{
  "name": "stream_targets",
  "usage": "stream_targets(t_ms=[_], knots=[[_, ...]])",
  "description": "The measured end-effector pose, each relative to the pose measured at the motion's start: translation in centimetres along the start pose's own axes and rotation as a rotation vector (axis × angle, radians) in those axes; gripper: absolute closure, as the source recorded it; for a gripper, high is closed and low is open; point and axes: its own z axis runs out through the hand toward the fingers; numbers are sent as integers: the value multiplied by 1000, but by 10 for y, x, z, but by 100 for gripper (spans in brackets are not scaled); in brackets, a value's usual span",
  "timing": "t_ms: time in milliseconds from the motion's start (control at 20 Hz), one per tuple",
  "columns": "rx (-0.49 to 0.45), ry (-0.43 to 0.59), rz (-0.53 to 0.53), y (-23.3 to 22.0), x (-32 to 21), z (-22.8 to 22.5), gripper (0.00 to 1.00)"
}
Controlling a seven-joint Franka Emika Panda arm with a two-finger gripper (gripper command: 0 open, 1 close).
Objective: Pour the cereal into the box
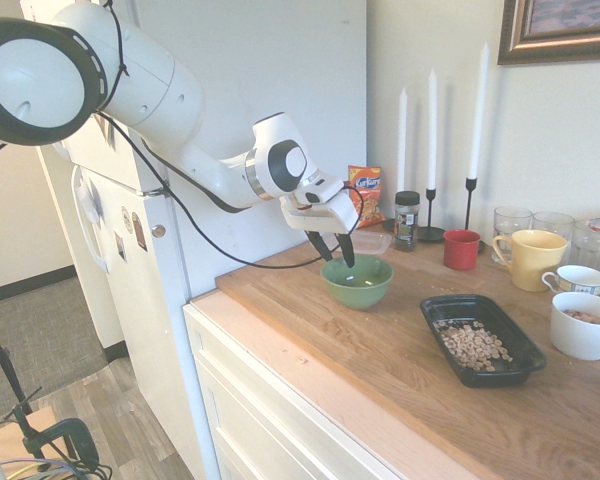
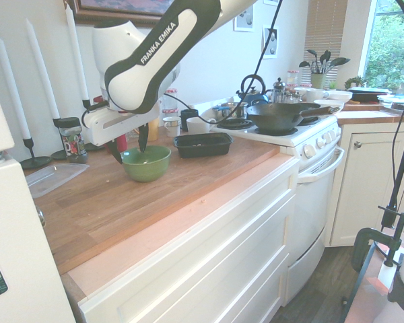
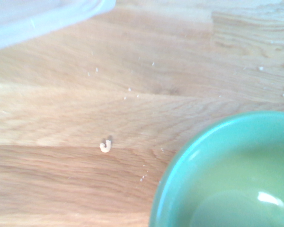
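Cereal [image 1: 472, 345] lies heaped in the box [image 1: 485, 372], to the right of the green bowl [image 1: 358, 283] in the first exterior view. The bowl sits upright on the counter [image 1: 400, 345], its visible interior bare. Jaws [image 1: 340, 260] stand wide apart at its rim. Pouring is judged complete; release is in hand. Recommended: lift straight up, keeping both fingers off the rim, before moving sideways, lest the bowl tip or drag.

Green bowl [image 3: 232, 179] beside broken crumb [image 3: 105, 146]
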Motion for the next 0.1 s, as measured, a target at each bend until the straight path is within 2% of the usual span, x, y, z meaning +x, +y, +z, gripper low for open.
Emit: stream_targets(t_ms=[100], knots=[[15, -33, 16, 7, 6, -3, 0]])
